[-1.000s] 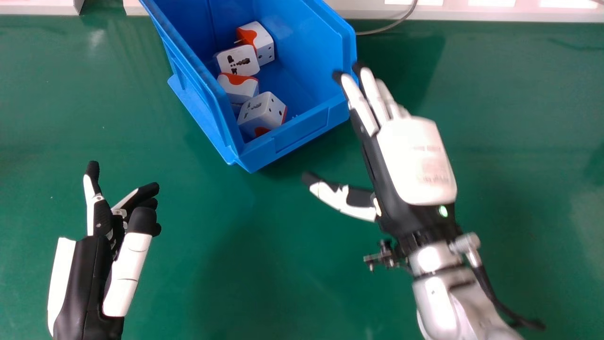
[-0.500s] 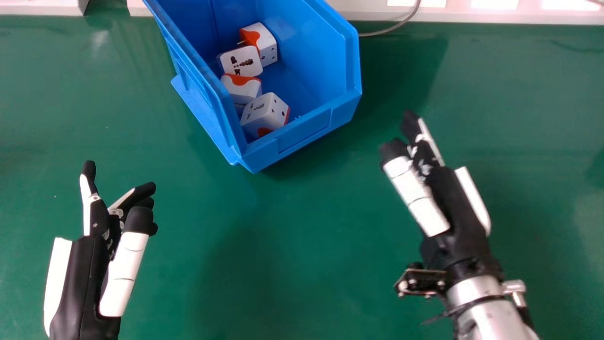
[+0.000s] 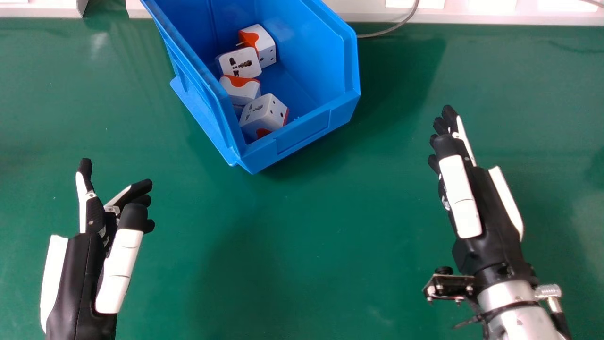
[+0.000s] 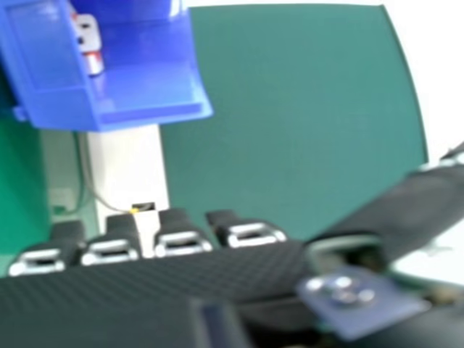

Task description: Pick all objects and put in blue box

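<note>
In the head view my left hand (image 3: 89, 255) is at the lower left, its fingers relaxed and holding nothing. My right hand (image 3: 481, 203) stands to the right of the blue box, apart from it, with nothing in it and its fingers fairly straight. The blue box (image 3: 302, 134) sits at the top centre. Inside lie several white and orange plug adapters, among them a front one (image 3: 264, 115) and a rear one (image 3: 263, 47). In the right hand view the right hand (image 4: 181, 272) shows with the blue box (image 4: 152, 116) beyond it and an adapter (image 4: 90, 40) inside.
Both hands are over a green table (image 3: 292, 245). A grey cable (image 3: 387, 30) runs behind the box toward the pale strip (image 3: 472, 13) along the table's far edge.
The right hand has moved away from the box's right side, to the right and nearer the robot, and has turned so its thumb side shows. The left hand has shifted slightly left.
</note>
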`<state>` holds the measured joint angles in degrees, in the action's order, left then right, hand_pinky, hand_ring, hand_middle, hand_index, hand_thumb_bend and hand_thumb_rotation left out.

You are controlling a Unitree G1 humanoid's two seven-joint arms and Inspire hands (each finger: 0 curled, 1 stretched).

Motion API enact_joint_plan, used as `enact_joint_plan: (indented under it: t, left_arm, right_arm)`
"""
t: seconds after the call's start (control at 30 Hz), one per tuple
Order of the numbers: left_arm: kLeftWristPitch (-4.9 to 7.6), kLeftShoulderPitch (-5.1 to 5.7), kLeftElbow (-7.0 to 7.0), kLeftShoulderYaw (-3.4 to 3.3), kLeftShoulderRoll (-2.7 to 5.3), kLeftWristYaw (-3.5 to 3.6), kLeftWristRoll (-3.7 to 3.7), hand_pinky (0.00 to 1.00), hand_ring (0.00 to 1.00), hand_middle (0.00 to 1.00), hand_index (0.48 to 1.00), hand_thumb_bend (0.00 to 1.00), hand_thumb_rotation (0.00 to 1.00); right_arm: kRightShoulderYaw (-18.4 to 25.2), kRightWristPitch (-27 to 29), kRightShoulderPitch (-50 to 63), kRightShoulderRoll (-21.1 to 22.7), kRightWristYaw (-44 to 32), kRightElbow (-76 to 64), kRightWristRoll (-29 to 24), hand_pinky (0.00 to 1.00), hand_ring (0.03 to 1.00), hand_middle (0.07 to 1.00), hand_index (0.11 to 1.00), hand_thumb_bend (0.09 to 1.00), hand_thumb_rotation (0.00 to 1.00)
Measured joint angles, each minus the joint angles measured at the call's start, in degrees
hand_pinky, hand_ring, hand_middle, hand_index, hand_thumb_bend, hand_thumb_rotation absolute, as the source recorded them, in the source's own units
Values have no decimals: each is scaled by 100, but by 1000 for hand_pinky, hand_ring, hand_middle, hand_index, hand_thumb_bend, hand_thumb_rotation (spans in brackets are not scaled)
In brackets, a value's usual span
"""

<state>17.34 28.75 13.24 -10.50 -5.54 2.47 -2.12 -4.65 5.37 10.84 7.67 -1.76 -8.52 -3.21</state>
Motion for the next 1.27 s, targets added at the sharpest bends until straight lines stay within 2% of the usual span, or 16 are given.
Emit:
enact_joint_plan:
  t: [0.2, 0.33, 0.47, 0.67, 0.8, 1.13, 1.27]
  left_arm:
    - [8, -41, -149, -22, -1, 5, 4, 743, 834, 842, 884, 935, 976]
    - [18, -65, -166, -43, -1, 34, 71, 756, 842, 858, 887, 972, 966]
    - [32, -66, -192, -61, -2, 51, 87, 763, 848, 867, 893, 965, 969]
    - [44, -84, -300, -171, -6, 63, 213, 772, 854, 877, 900, 985, 949]
    - [41, -100, -300, -181, -1, 50, 214, 766, 850, 874, 893, 999, 933]
    - [30, -147, -369, -188, 4, -65, 183, 732, 833, 858, 874, 970, 890]
    - [32, -223, -494, -212, -2, -72, 186, 728, 831, 855, 873, 980, 881]
  right_arm:
    - [264, 13, 158, 308, -306, -75, 90, 1000, 1000, 1000, 1000, 496, 1000]
    - [420, 169, 271, 512, -534, -57, 159, 1000, 1000, 1000, 1000, 519, 1000]
    - [451, 169, 318, 574, -640, 26, 199, 1000, 1000, 1000, 1000, 528, 1000]
    - [480, 167, 302, 511, -734, 147, 120, 1000, 1000, 1000, 1000, 540, 1000]
    - [512, 168, 250, 397, -732, 147, 117, 1000, 1000, 1000, 1000, 519, 1000]
    - [531, 272, 136, 217, -703, 227, 117, 992, 1000, 1000, 1000, 463, 1000]
    - [563, 274, 100, 198, -705, 291, 120, 981, 1000, 1000, 1000, 450, 1000]
